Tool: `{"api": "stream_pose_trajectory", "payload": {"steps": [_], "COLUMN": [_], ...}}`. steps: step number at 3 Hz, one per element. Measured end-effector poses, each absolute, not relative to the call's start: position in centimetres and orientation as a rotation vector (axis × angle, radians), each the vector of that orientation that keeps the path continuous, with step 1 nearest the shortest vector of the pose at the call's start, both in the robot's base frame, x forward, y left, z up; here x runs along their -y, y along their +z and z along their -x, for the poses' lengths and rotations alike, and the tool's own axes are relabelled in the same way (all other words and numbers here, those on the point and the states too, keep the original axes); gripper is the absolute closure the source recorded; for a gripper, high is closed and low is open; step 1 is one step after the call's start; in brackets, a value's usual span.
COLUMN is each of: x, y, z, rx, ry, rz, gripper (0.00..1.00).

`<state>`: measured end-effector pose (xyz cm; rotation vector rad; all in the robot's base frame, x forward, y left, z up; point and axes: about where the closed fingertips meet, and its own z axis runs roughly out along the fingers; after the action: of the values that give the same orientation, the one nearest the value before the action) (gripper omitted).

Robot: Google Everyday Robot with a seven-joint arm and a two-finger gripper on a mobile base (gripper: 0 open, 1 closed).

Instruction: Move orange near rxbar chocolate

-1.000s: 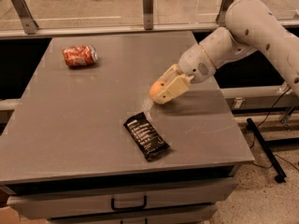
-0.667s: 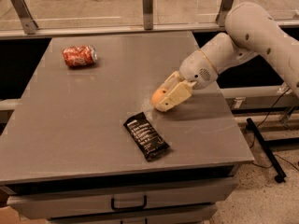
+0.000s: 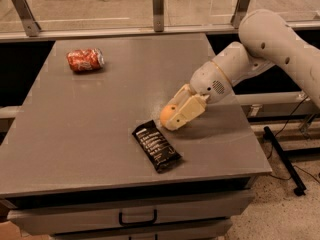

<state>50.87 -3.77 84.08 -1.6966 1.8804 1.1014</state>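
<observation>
The orange (image 3: 167, 113) is small and round, and sits between the cream fingers of my gripper (image 3: 175, 115), low over the grey table (image 3: 90, 124). The gripper is opening around it; the fingers hide most of the fruit. The rxbar chocolate (image 3: 156, 145), a flat black wrapper with white lettering, lies on the table just below and left of the gripper, a short gap away. My white arm (image 3: 270, 49) reaches in from the right.
A crushed red soda can (image 3: 85, 60) lies at the far left of the table. A railing with metal posts (image 3: 158, 6) runs behind the table. A drawer handle (image 3: 137, 217) is below the front edge. A black stand leg (image 3: 284, 159) is on the floor at right.
The gripper with the orange has moved down and a little left, closer to the black bar. The bar and the can have not moved.
</observation>
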Motion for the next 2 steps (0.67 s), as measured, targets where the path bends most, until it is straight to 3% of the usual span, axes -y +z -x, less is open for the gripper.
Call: {"api": "stream_pose_trajectory", "payload": {"steps": [1,2], "x": [3.03,2.72], "y": [84.01,84.03], "z": [-50.08,-49.84], "rx": [-1.872,-1.868], "ry": [1.129,1.138], "rz": [1.696,1.695], "gripper": [0.00,0.00]}}
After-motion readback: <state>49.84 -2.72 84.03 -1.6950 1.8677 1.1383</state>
